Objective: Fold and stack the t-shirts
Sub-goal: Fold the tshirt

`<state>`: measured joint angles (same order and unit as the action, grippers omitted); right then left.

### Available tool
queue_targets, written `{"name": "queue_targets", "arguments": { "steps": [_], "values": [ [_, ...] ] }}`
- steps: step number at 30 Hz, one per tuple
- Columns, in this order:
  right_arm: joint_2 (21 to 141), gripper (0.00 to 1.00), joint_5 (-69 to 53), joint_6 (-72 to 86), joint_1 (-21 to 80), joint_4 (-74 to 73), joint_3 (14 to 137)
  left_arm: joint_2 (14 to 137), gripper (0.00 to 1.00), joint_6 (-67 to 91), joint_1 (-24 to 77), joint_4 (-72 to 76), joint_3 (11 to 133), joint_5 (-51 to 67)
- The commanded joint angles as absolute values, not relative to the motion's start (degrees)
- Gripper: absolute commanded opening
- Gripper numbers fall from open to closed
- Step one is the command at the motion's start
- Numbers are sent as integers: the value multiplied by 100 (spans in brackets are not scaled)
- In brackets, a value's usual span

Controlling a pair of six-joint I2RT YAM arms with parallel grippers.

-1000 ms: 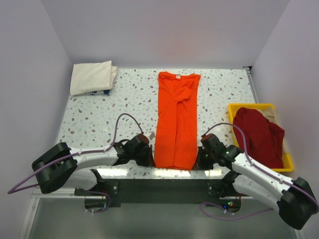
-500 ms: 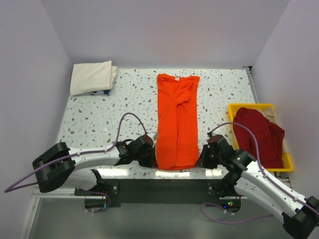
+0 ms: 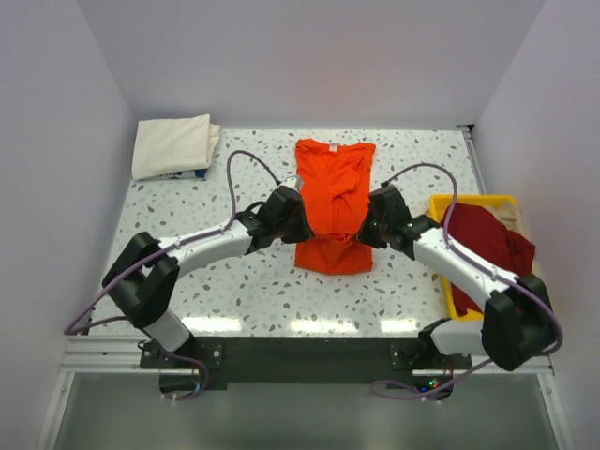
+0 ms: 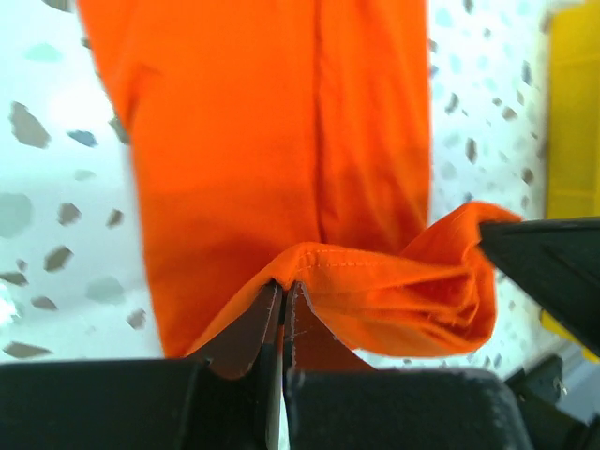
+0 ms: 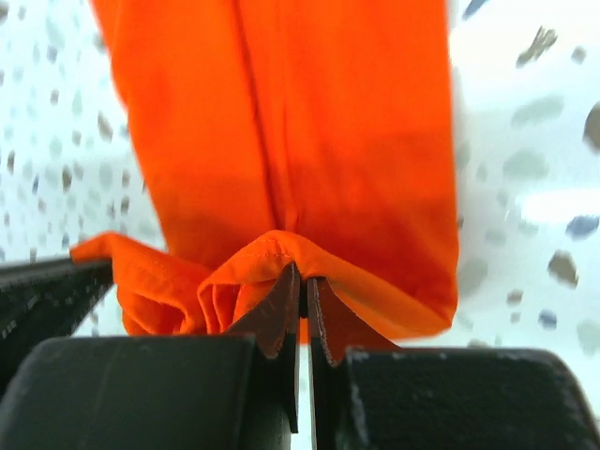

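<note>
The bright orange t-shirt (image 3: 333,202) lies lengthwise mid-table, its near end lifted and doubled back over the rest. My left gripper (image 3: 298,221) is shut on the hem's left corner (image 4: 319,262), and my right gripper (image 3: 367,225) is shut on the right corner (image 5: 281,248). The hem sags in folds between them. A folded cream t-shirt (image 3: 172,145) rests at the far left corner. A dark red t-shirt (image 3: 487,253) lies crumpled in the yellow tray (image 3: 469,202) on the right.
Something blue and white peeks from under the cream shirt (image 3: 187,174). Grey walls close in the table on three sides. Both arms reach inward across the speckled tabletop (image 3: 206,234), cables arching above them.
Both grippers have carried the orange shirt's near hem from the table's front edge away toward the collar, folding the lower part over the upper. The shirt's visible length has shortened.
</note>
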<state>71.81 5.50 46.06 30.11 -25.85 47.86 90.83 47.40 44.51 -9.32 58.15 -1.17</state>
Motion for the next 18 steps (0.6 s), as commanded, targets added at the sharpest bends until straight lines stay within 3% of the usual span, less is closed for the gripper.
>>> {"name": "queue_targets", "arguments": {
  "steps": [1,5,18],
  "values": [
    [7830,0,834,4386,2664,-1697,5237,9482,0,4878,4158,-485,6126,-352],
    [8690,0,914,4210,2374,-1346,5738,10000,0,4931,3833,-239,6477,-501],
    [9887,0,449,4280,1758,-1230,6723,10836,0,4852,3270,-88,7347,-202]
  ]
}}
